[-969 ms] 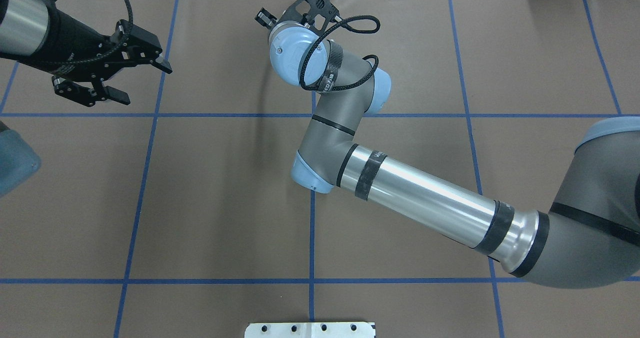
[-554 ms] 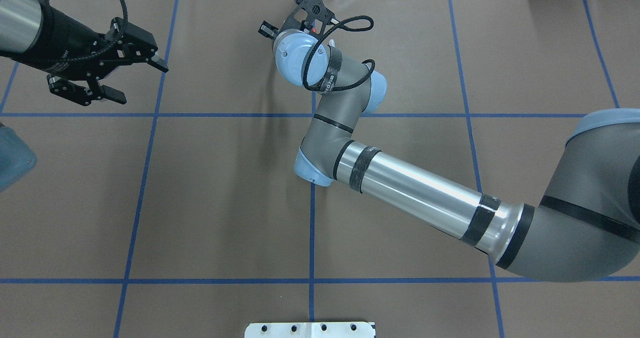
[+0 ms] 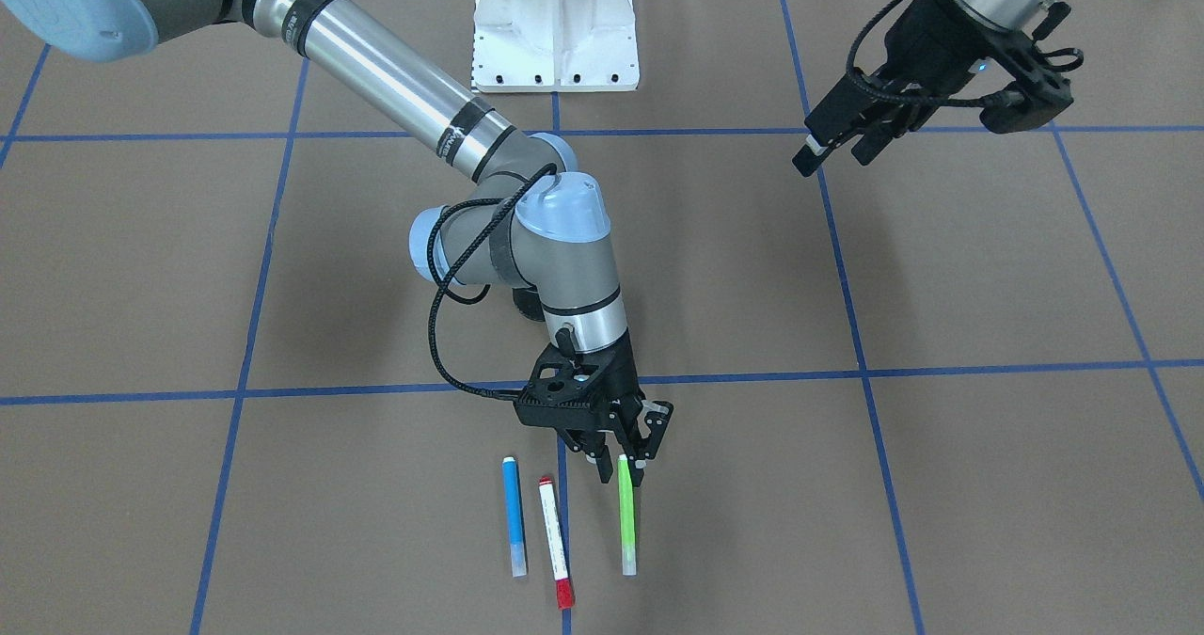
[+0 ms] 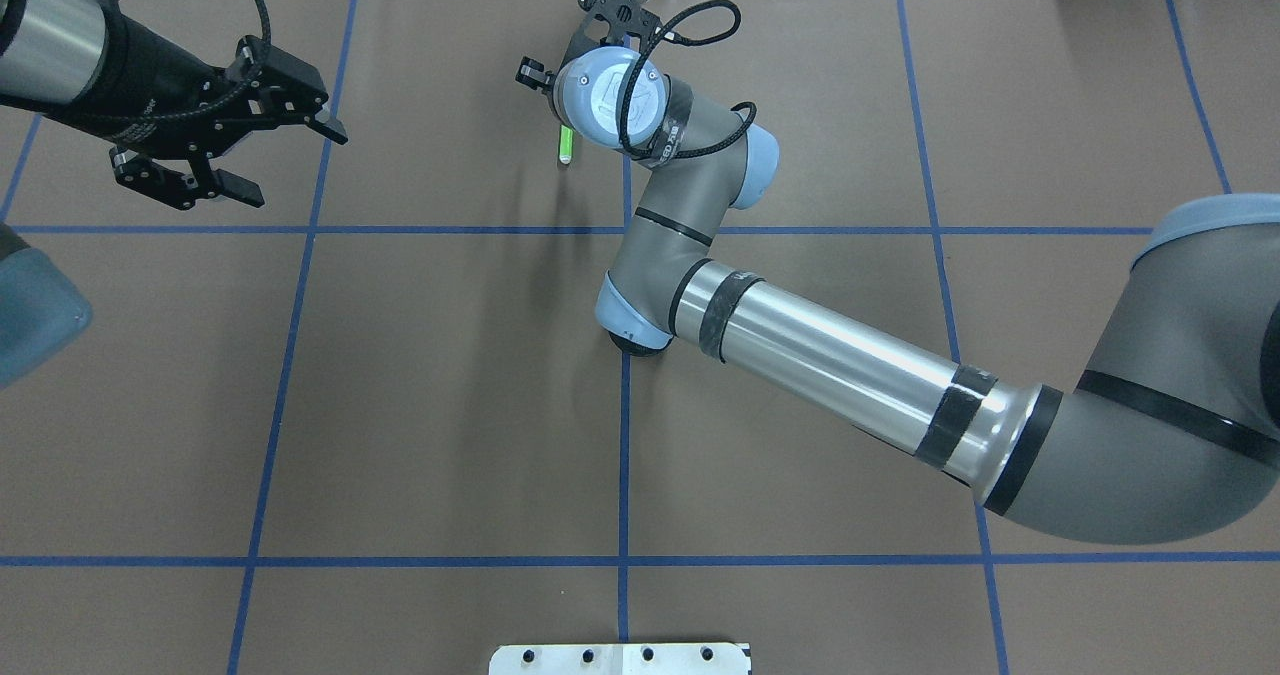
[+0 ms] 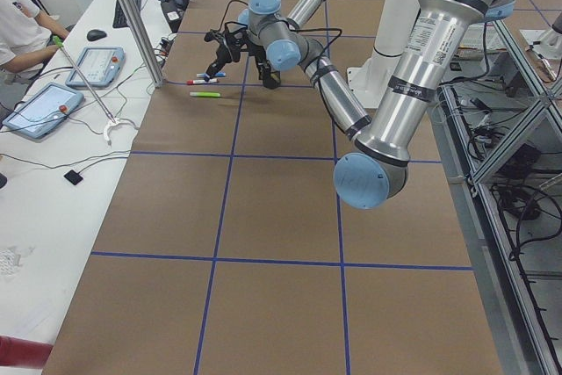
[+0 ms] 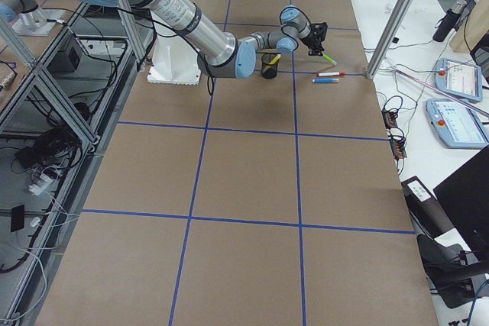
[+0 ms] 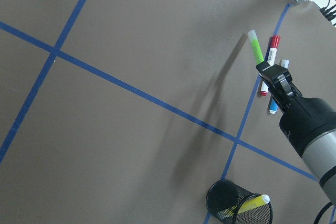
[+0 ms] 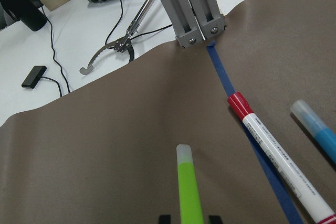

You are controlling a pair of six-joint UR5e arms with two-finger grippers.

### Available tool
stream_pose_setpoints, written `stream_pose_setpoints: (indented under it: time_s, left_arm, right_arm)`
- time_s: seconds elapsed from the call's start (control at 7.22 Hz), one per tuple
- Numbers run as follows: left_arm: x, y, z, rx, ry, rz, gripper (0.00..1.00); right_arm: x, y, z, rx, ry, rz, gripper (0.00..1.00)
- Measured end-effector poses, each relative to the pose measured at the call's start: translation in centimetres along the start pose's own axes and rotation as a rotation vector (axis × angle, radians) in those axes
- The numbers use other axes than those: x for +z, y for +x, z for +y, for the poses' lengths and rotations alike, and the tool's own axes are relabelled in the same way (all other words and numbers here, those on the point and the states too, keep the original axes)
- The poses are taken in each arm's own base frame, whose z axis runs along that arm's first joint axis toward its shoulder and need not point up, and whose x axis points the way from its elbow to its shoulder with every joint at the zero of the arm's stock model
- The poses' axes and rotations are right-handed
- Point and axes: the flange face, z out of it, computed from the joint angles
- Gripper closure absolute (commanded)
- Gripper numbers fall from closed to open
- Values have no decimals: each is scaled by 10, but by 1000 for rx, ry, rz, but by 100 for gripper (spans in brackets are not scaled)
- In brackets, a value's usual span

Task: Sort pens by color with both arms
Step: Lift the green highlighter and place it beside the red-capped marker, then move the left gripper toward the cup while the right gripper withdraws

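Far on the table point(image 3: 941, 287), the red-ended pen point(image 3: 555, 541) and blue pen point(image 3: 513, 515) lie just right of the green pen point(image 3: 625, 517). A black cup point(image 7: 226, 203) with the yellow pen point(image 7: 251, 203) stands nearer. The right gripper point(image 3: 621, 468) has its jaws a little apart around the green pen's end. The left gripper point(image 4: 292, 167) has its jaws spread wide, empty.

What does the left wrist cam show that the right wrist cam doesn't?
Left wrist only: the mesh cup with a yellow pen in it, and the right gripper seen from outside. Right wrist only: the white desk beyond the mat, with a grabber tool on it. Both: the green pen, the white pen with red ends, the blue pen and the metal post.
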Motion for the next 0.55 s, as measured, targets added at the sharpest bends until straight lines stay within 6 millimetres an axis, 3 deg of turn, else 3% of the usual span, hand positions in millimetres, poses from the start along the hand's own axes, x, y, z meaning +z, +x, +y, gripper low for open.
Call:
stream_pose_setpoints:
  time_s: [0.14,0.42,0.55]
  left_arm:
    - [10,11,-6,-4,-2,-6,3]
    - [41,52,-15,-24,-12,-50,3]
    - [63,83,-14,-32,1,-90,9]
  right_arm:
    - [-23,28,-16,10,-41,-39,0]
    - [-92,125,-77,34,-166,-75,0]
    - [-127,173,-111,32,-232,-74,0]
